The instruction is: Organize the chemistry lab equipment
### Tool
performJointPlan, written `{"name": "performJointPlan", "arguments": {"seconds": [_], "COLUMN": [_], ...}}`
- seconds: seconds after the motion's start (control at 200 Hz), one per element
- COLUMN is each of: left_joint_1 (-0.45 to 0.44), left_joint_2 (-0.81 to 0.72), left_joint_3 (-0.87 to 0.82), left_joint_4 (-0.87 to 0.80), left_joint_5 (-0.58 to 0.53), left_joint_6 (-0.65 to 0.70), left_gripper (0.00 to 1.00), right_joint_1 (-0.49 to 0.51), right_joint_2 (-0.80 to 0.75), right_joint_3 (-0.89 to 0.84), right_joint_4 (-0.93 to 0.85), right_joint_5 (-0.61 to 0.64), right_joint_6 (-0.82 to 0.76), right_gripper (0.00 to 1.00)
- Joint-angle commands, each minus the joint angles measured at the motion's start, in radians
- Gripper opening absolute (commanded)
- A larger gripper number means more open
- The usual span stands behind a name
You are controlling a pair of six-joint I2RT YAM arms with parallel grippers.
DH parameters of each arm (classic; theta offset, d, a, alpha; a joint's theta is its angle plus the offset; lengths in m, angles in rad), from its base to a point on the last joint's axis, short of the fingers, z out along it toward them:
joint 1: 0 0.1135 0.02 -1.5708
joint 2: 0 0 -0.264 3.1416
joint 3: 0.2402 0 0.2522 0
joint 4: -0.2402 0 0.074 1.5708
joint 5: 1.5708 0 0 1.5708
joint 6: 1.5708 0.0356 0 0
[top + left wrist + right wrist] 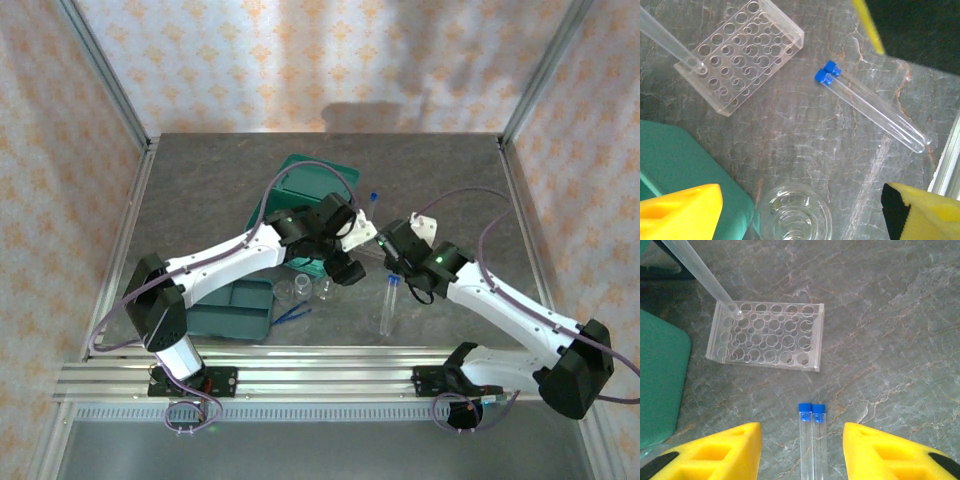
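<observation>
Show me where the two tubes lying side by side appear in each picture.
Top external: two lying tubes, right of centre, near the front edge.
Left wrist: upper right, diagonal.
Right wrist: bottom centre, between the fingers of the right gripper.
Landmark: perforated rack beyond their caps in both wrist views.

White arms (pixel 235 255), black joints (pixel 160 312), purple cables (pixel 470 190), yellow fingers (pixel 715 452)

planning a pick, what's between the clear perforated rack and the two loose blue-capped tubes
Only bare grey stone table, in the right wrist view, between the clear perforated rack and the two blue-capped clear tubes.
</observation>
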Motion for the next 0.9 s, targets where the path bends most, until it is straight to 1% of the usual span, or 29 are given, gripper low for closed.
{"name": "performJointPlan", "arguments": {"seconds": [0.0, 0.255, 0.461, 0.521, 0.746, 0.896], "left_joint_1": [-0.008, -0.01, -0.011, -0.011, -0.007, 0.017], "left_joint_2": [0.019, 0.03, 0.029, 0.027, 0.005, -0.019], "left_joint_3": [0.019, 0.022, 0.01, 0.008, 0.006, -0.004], "left_joint_4": [0.006, 0.008, 0.014, 0.014, 0.02, 0.025], "left_joint_5": [-0.031, -0.041, -0.05, -0.059, -0.125, -0.128], "left_joint_6": [-0.016, -0.018, -0.017, -0.016, -0.002, -0.003], "left_gripper": [0.85, 0.84, 0.85, 0.85, 0.85, 0.85], "right_joint_1": [0.01, 0.014, 0.022, 0.025, 0.027, 0.026], "right_joint_2": [-0.015, 0.012, 0.05, 0.085, 0.151, 0.186], "right_joint_3": [-0.024, -0.109, -0.127, -0.131, -0.163, -0.181], "right_joint_4": [-0.021, 0.049, 0.093, 0.108, 0.181, 0.215], "right_joint_5": [-0.005, -0.064, -0.095, -0.107, -0.155, -0.169], "right_joint_6": [0.045, 0.081, 0.09, 0.093, 0.108, 0.117], "right_gripper": [0.45, 0.38, 0.32, 0.31, 0.3, 0.3]}}
